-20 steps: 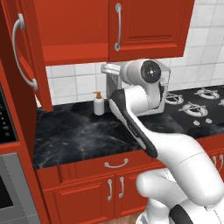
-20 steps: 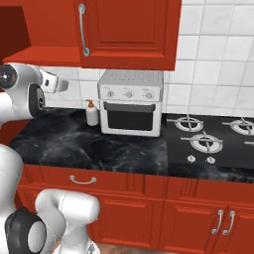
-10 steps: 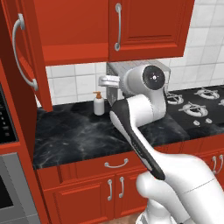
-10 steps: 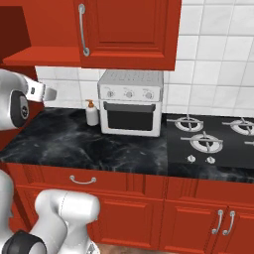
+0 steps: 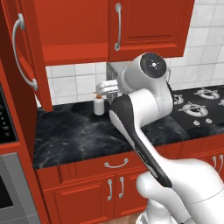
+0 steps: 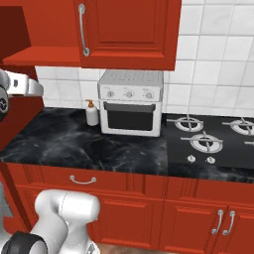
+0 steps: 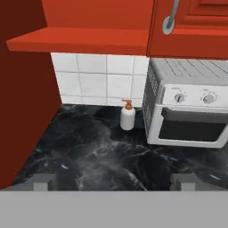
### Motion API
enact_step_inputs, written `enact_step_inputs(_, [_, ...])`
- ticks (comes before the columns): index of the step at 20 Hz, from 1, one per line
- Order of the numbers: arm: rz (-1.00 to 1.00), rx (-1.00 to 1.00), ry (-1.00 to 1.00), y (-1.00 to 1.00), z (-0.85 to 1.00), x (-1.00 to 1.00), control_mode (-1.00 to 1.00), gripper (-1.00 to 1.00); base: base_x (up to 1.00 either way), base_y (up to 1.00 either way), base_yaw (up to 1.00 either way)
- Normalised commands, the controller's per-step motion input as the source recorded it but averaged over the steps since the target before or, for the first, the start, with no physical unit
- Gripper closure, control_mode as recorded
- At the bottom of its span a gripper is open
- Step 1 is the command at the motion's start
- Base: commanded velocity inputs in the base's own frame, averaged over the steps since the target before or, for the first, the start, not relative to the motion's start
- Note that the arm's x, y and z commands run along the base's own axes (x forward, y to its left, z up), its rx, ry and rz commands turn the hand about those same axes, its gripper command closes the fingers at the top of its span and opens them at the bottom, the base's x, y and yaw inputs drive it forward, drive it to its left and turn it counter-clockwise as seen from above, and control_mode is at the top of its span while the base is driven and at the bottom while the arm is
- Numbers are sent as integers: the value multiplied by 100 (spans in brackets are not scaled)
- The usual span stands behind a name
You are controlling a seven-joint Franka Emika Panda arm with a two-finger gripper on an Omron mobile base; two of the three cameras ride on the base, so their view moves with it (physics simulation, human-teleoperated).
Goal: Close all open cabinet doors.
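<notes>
The spread, empty pincer had swung toward nine o'clock, nearing the open cabinet door, not yet touching.

I can read no text, label, brand or number anywhere; the toaster oven in front of me has plain knobs without legible marks.

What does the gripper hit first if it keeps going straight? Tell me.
Probably the black countertop, just in front of the soap bottle. The open gripper points down at that bare stretch, though depth is hard to judge.
</notes>
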Motion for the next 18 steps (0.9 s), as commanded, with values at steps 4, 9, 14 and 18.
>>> enact_step_inputs(4, [20,-26,4,12,0,-51,-100,-100,0,0,0])
enact_step_inputs(9, [21,-27,-18,10,-25,-75,-100,-100,0,0,0])
enact_step_inputs(14, [23,-27,-30,0,-5,-66,-100,-100,0,0,0])
enact_step_inputs(18, [24,-28,-28,4,11,-63,-100,-100,0,0,0])
